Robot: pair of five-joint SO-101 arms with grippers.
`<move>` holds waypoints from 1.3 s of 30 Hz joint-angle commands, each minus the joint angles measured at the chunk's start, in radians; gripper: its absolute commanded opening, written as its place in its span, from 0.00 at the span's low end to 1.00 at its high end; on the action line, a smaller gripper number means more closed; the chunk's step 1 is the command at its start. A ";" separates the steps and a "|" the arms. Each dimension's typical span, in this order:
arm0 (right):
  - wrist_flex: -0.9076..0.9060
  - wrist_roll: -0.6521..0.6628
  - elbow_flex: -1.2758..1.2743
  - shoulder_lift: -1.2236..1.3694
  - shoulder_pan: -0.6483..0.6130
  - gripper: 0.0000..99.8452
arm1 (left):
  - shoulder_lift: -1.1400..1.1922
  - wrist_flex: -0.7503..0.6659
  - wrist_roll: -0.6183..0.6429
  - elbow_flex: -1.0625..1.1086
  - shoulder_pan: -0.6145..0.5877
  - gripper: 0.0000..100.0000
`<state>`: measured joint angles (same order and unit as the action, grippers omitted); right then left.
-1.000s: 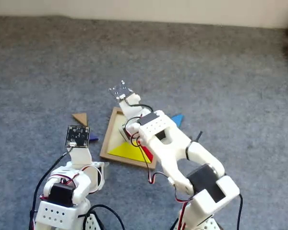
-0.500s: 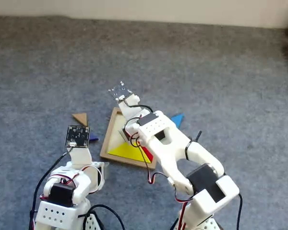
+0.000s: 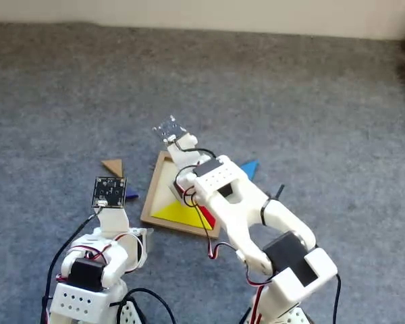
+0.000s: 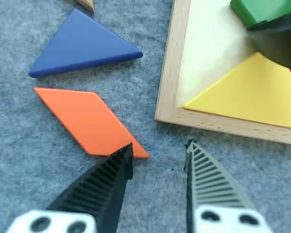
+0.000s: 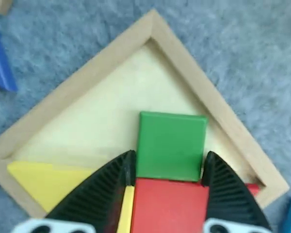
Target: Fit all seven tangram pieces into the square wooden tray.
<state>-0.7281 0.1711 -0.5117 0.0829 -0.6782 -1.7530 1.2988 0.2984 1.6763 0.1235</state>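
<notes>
Comparing the high view with the second before, I find very little change: the right arm has only shifted slightly over the tray, and the left arm has stayed in its place. A brown triangle and a light blue piece lie on the carpet outside the tray.

In the left wrist view, the left gripper hangs released and empty above the carpet. One tip is over the corner of the orange piece, and the blue triangle lies just beside that piece.

In the right wrist view, the green square lies flat in the tray, touching the red piece, with the yellow triangle next to them. The right gripper stands spread on both sides of the square. It seems released, though contact at the tips is hard to see. So small a movement suggests a last adjustment of the square. I judge three pieces are in and four remain.
</notes>
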 commanded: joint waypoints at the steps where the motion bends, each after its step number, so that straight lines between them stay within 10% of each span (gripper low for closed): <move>1: -0.090 -0.008 0.114 -0.105 0.041 0.21 | -0.019 0.006 0.006 0.022 0.007 0.18; 23: -0.125 -0.295 0.140 -0.162 0.395 0.21 | -0.019 0.006 0.006 0.022 0.007 0.18; 39: -0.363 -0.304 0.483 0.154 0.404 0.21 | -0.019 0.006 0.006 0.022 0.008 0.18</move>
<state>-1.0441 -0.1281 -0.1603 0.2194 -0.2762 -1.7530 1.2988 0.2984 1.6763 0.1235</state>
